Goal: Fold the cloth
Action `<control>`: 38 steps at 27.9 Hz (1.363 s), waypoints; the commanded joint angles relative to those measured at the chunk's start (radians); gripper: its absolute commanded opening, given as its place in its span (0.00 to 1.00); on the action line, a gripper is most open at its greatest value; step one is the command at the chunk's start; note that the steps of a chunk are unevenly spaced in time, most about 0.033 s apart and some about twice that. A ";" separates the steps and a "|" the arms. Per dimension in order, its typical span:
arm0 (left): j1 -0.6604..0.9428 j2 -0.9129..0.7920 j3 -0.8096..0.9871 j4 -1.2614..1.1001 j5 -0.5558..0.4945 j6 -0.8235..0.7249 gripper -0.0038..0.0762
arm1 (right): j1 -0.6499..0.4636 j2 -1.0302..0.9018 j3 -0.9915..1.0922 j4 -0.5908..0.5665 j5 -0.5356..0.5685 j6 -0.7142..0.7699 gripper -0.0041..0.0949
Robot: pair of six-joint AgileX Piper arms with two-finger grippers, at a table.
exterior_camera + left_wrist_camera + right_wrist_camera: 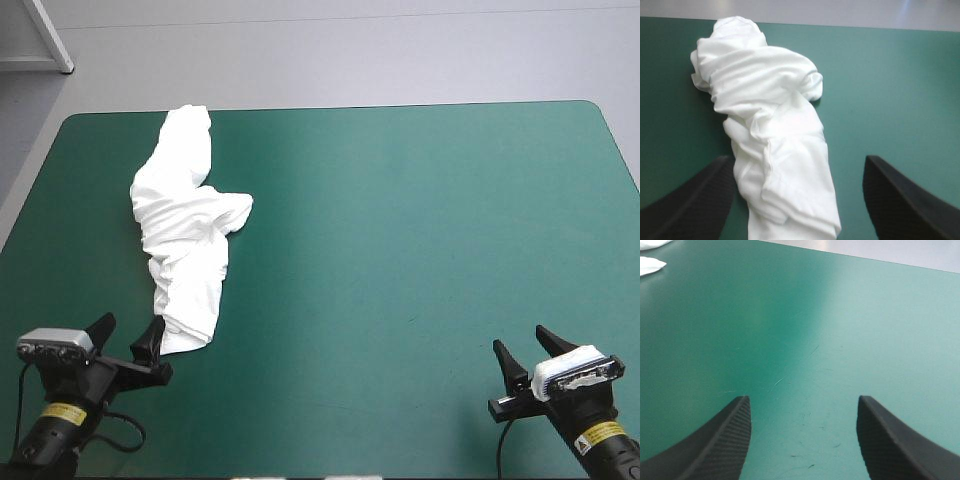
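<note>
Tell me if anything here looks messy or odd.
The T-shirt lies crumpled in a twisted heap toward the left of the table, not spread flat, its near end by the open left gripper. Nothing else stands out.

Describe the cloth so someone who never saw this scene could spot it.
On the left half of the teal-green table, the T-shirt lies as a long crumpled heap, its near end beside the open left gripper. It is the only white thing on the cover.
</note>
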 commanded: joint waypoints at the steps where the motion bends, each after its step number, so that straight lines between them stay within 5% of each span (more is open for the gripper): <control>1: -0.002 0.242 -0.168 0.057 -0.105 -0.103 0.71 | 0.002 0.009 -0.028 -0.003 -0.070 -0.003 0.62; 7: 0.002 0.778 -0.513 0.057 -0.101 -0.101 0.71 | 0.002 0.009 -0.028 -0.003 -0.063 -0.003 0.62; 14: 0.108 1.197 -0.888 0.038 -0.013 -0.101 0.71 | 0.002 0.009 -0.028 -0.003 -0.056 0.001 0.62; 30: 0.145 1.893 -1.604 -0.063 0.466 -0.041 0.69 | 0.002 0.009 -0.028 -0.007 -0.055 0.001 0.62; 34: 0.145 1.980 -1.696 -0.065 0.543 -0.041 0.42 | 0.002 0.009 -0.028 -0.011 -0.055 0.001 0.62; 37: 0.134 1.989 -1.708 -0.085 0.519 0.012 0.05 | 0.002 0.009 -0.028 -0.014 -0.057 0.001 0.62; 38: 0.124 1.986 -1.708 -0.115 0.494 0.062 0.04 | 0.002 0.009 -0.028 -0.017 -0.056 0.001 0.62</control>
